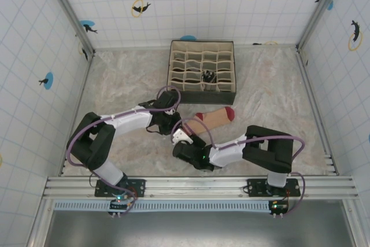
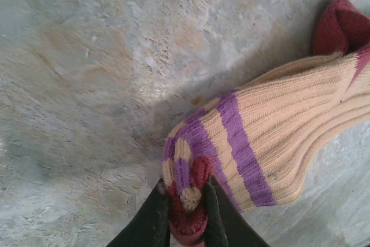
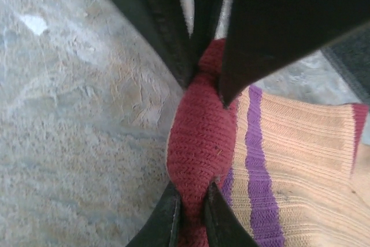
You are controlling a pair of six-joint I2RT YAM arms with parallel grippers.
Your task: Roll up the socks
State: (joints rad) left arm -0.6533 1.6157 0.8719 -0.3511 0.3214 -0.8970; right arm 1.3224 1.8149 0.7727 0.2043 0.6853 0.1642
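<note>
From above, the peach sock [image 1: 213, 119] lies flat on the desk [image 1: 127, 85] near the middle, its dark red toe [image 1: 230, 113] pointing to the right and its cuff end to the left; the left tool [image 1: 172, 124] and the right tool [image 1: 184, 133] meet at that cuff end, close beside each other, the left one coming in from the left and the right one from the near side. Behind the sock stands a box [image 1: 202, 43] of small cells, its near left corner close by the left tool, with a black-and-white bundle [image 1: 208, 76] in one cell, too small to tell more. From the left wrist, the left tool [image 2: 188, 215] is clenched on the bunched dark red cuff [image 2: 191, 198], and the sock [image 2: 277, 137] runs away from it up and to the right over the desk [image 2: 115, 56], purple stripes just past the fingers. From the right wrist, the right tool [image 3: 193, 218] is clenched on the same cuff [image 3: 199, 143], which bulges between its fingers and the dark fingers [image 3: 167, 21] of the left tool gripping it from the far side; the peach body [image 3: 300, 172] lies to the right of both
</note>
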